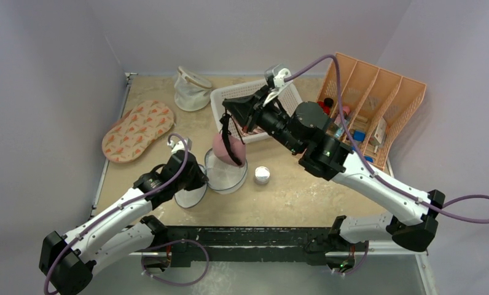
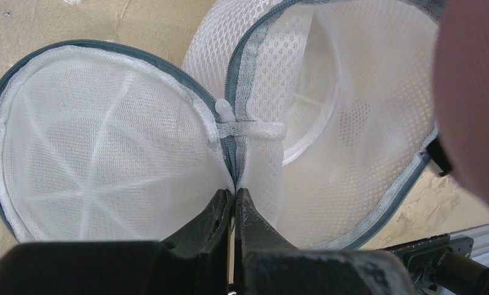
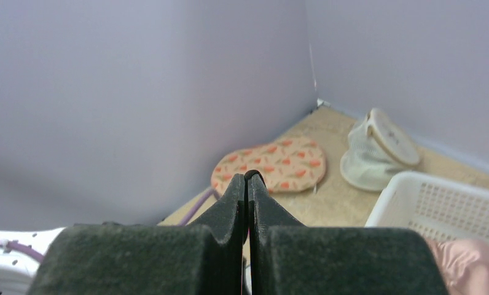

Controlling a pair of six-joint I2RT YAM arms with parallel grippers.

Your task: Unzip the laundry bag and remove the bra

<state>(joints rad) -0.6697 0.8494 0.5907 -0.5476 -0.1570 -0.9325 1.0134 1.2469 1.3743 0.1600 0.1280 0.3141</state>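
Your right jaws clamp the black strap (image 1: 228, 130); the pink bra (image 1: 219, 149) hangs just below them, above the open laundry bag (image 1: 223, 179), whose hinge seam your left jaws pinch.

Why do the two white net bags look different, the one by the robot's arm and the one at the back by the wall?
The laundry bag has a grey-blue rim; the mesh pouch has a tan one. The laundry bag lies open, its lid flopped aside; the mesh pouch's top sits on it, tilted. The left fingers pinch the laundry bag; nothing touches the mesh pouch. Both are white mesh.
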